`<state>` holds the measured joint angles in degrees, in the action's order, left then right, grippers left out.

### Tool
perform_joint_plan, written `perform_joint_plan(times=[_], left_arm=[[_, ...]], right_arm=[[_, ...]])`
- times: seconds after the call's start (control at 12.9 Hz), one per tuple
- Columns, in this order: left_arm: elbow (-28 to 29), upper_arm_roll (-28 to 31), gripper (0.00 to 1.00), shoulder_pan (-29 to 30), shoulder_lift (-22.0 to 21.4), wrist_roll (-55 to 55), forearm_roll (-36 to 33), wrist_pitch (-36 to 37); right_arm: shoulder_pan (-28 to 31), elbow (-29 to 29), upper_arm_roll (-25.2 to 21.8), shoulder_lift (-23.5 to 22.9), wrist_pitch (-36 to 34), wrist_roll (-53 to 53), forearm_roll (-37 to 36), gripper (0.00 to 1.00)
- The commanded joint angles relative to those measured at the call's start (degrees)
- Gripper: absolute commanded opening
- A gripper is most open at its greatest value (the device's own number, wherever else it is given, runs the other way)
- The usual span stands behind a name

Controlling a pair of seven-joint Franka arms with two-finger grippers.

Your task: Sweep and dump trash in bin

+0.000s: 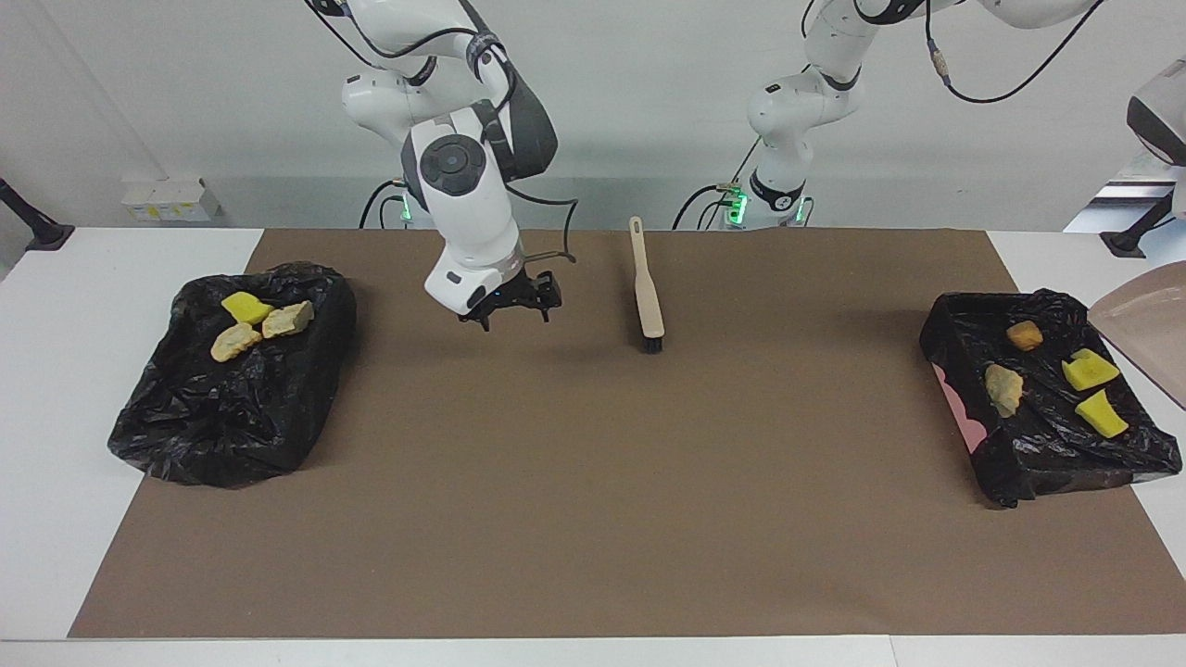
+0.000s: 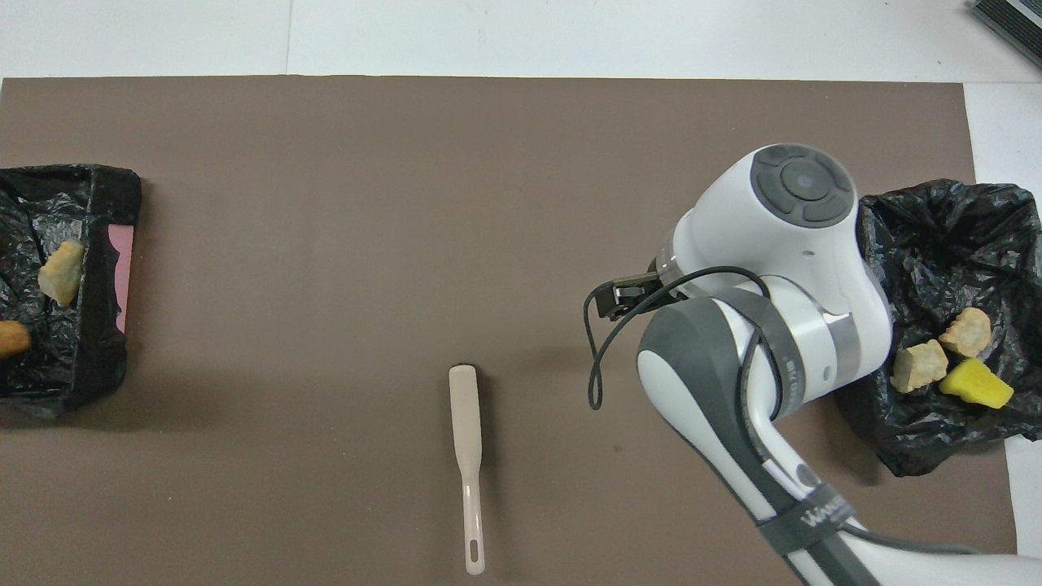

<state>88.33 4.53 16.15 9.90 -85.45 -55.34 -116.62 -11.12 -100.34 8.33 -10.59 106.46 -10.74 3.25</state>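
At the left arm's end of the bench, four scraps of trash [image 1: 1056, 384] lie in the black-lined bin [image 1: 964, 345] under the tilted dustpan [image 1: 1149, 329]; three more [image 1: 258, 326] sit in the second bin [image 1: 185, 426]. Hold the pan steeply tipped over the liner until nothing clings, then lift clear. Your right tool [image 1: 512, 306] hangs wide and empty over the mat beside the brush [image 1: 646, 296]. The left tool is cut off from view, presumably clamped on the pan's handle; the pan's inside is hidden.

A black band [image 2: 806, 514] on the right arm reads "WANL…" (rest hidden).
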Motion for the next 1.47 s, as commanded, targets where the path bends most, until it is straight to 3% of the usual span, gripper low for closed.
perform_joint_plan(times=[0.0, 0.46, 0.77, 1.16, 1.39], left_arm=[[0.3, 0.0, 0.00, -4.4, -2.1, 4.7, -0.6, 8.0], [1.9, 0.0, 0.00, -12.2, -3.7, 23.5, 21.3, 21.5], [5.8, 0.0, 0.00, -17.5, -6.1, 39.1, 34.4, 22.3], [7.3, 0.0, 0.00, -27.6, -5.2, 65.6, 45.7, 21.5], [6.8, 0.0, 0.00, -32.1, -3.8, 76.5, 51.4, 18.3]], right_arm=[[2.6, 1.9, 0.4, 0.2, -2.2, 2.8, -4.5, 1.00], [10.4, 3.1, 0.5, 3.6, -3.7, 4.2, -4.3, 1.00], [12.1, 3.3, 0.3, 4.9, -5.1, 4.2, -5.0, 1.00], [16.4, 5.9, -0.1, 6.4, -8.9, 10.3, -5.0, 1.00], [14.0, 8.8, -5.1, 6.5, -12.1, 12.7, -5.1, 1.00]])
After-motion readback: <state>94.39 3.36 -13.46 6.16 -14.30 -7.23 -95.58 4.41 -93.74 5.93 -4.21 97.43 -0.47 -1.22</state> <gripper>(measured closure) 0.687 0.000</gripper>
